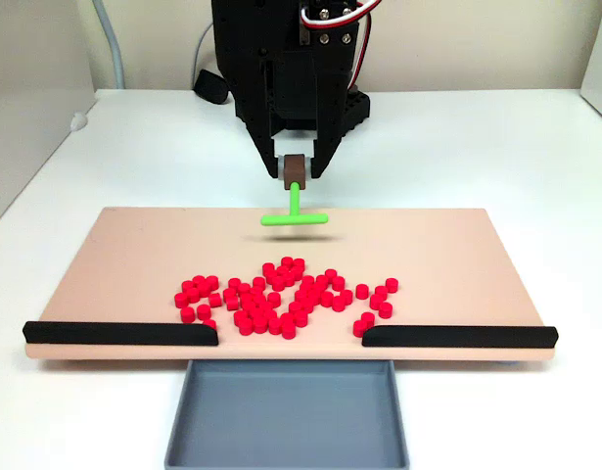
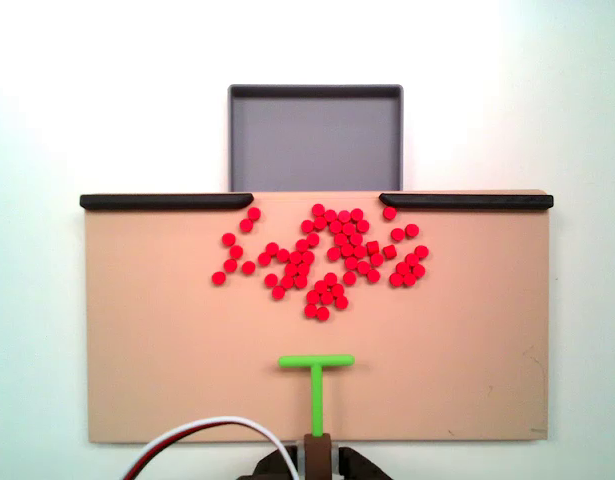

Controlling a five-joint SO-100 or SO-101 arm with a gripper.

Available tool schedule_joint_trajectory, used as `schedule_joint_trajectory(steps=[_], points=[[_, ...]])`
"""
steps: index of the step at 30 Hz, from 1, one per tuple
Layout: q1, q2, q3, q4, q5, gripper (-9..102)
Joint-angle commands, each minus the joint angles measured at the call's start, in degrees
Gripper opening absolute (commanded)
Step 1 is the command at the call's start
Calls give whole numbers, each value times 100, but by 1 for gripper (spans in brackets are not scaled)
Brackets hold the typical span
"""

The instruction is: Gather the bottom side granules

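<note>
I see my black two-finger gripper (image 1: pixel 297 174) pointing down, fingers clamped on a brown block between them.

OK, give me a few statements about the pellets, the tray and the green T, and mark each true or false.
1. The grey tray holds several red pellets. False: it holds none; they lie on the board.
2. The tool holds the green T by its stem. True.
3. The T's crossbar touches the pellets. False: bare board lies between.
4. A gap between the two black bars faces the tray. True.
</note>
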Motion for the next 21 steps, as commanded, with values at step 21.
schedule_joint_trajectory(steps=[21], points=[[44, -264, 237, -633, -62, 3]])
